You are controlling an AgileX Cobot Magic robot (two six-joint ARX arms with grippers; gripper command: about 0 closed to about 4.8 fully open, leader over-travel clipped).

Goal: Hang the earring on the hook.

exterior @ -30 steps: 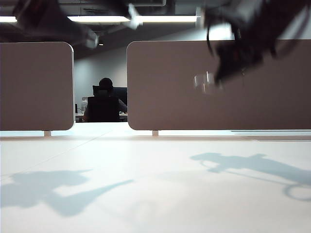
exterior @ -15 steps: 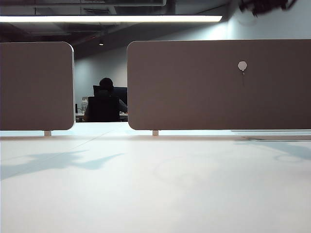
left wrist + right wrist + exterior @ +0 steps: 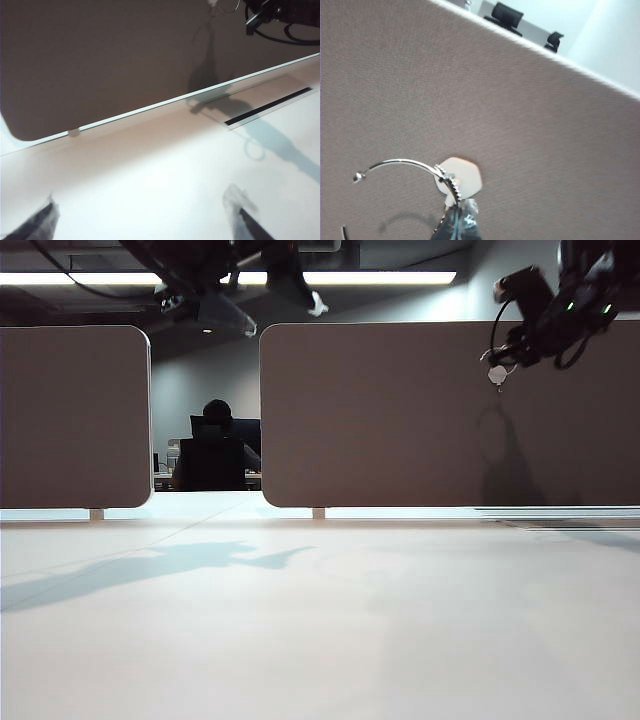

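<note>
Both arms raised, right end effector (image 3: 456, 222) clamping earring (image 3: 420, 170) at hook (image 3: 461, 180), left end effector (image 3: 145, 220) spread wide, empty.

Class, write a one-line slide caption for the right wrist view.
Right pincer, shut on the earring, holds the hoop against the hook on the partition panel.

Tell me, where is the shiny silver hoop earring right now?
The thin silver wire hoop earring is pinched in the shut right pincer, high on the right of the exterior view, against the brown divider panel, overlapping the small white hexagonal hook.
</note>
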